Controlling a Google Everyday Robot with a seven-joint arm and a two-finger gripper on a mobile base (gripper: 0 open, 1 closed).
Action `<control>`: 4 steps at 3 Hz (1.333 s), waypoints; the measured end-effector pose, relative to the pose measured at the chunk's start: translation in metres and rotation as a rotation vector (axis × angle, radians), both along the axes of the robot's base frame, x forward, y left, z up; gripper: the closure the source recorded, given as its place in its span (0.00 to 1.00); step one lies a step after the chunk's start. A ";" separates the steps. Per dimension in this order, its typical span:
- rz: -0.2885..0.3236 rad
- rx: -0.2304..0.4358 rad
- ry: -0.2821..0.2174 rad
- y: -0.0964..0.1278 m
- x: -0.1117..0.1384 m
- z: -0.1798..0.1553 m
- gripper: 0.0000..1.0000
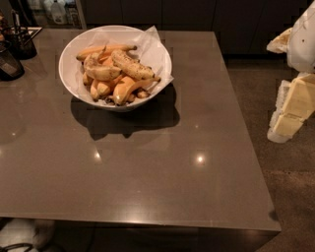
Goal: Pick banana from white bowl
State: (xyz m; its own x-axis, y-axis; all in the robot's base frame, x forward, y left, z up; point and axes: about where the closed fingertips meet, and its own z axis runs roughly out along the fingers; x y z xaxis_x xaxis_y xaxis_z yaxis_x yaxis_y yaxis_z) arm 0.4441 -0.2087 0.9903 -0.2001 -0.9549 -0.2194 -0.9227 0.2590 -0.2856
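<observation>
banana (132,65): speckled, topmost in white bowl (65,74); likely soft, light, bruises easily; grasp mid-body. gripper (289,112): well right of table (147,172), open

Glossy brown table (147,187), dark cabinets (197,15), speckled floor (295,197)

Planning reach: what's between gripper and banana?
Camera view: gripper hangs beyond the table's right edge; only bare table and the white bowl's paper-lined rim precede the banana.

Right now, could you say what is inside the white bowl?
White paper and piled bananas, the speckled banana on top; the bowl's bottom is hidden. The gripper hangs beyond the table's right edge.
</observation>
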 end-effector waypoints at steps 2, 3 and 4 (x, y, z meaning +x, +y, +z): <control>0.094 -0.042 0.060 0.030 0.030 -0.006 0.00; 0.093 -0.037 0.044 0.031 0.032 -0.004 0.00; 0.093 -0.037 0.044 0.032 0.032 -0.004 0.00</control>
State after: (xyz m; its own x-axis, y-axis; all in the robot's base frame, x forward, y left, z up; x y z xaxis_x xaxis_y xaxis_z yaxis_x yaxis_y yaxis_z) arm 0.4763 -0.1771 0.9866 -0.1187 -0.9770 -0.1770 -0.9541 0.1616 -0.2523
